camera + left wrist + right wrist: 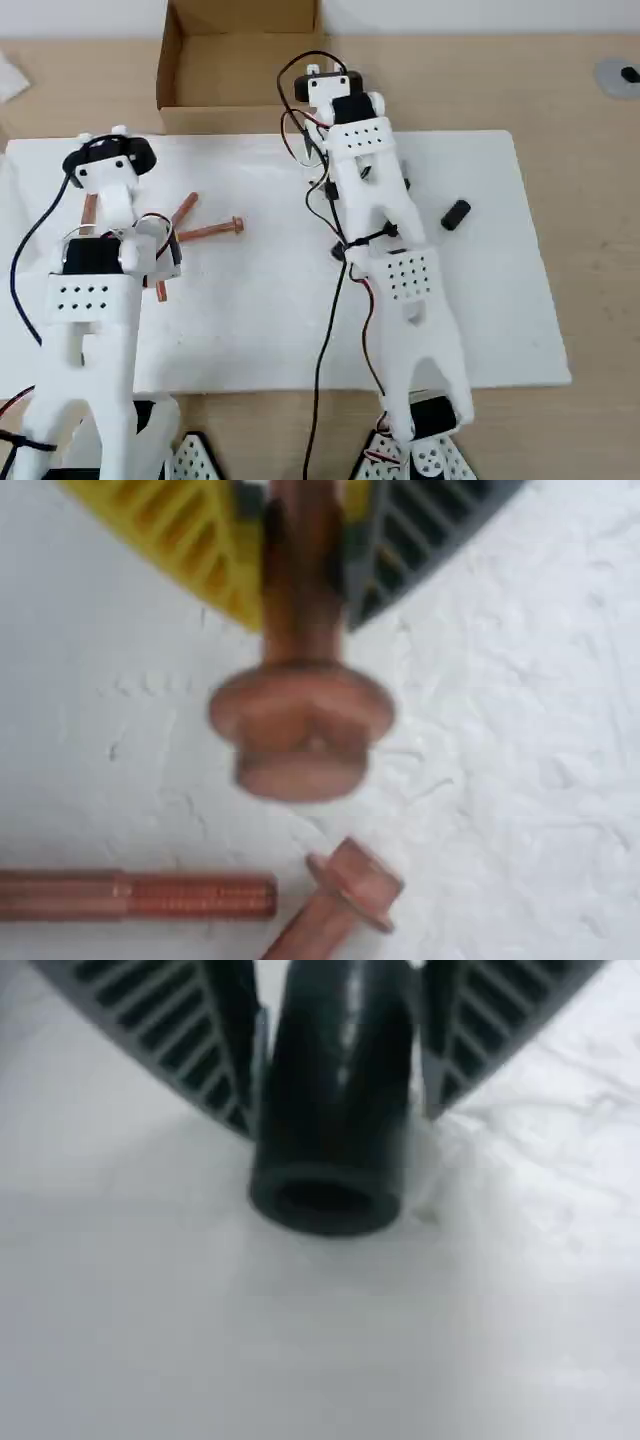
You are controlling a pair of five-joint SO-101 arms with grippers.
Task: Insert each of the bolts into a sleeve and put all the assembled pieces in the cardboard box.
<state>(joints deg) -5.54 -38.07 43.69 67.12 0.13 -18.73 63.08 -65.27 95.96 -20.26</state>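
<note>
In the left wrist view my left gripper (302, 605), one finger yellow and one dark, is shut on the shank of a copper bolt (300, 730) whose flanged head hangs just above the white mat. From above, this gripper (155, 255) sits at the mat's left side with the bolt's end (161, 291) poking out below it. Loose bolts (212, 230) (184, 211) lie beside it. My right gripper (335, 1110) is shut on a black sleeve (330, 1160), open end down, close over the mat. Another black sleeve (455, 214) lies on the mat right of the right arm (365, 160). The cardboard box (170, 70) stands open at the back.
A white foam mat (260, 330) covers the wooden table. Two loose bolts (140, 895) (350, 890) lie right under the held one. A further bolt (90, 210) is partly hidden by the left arm. Black cables (325, 330) trail between the arms.
</note>
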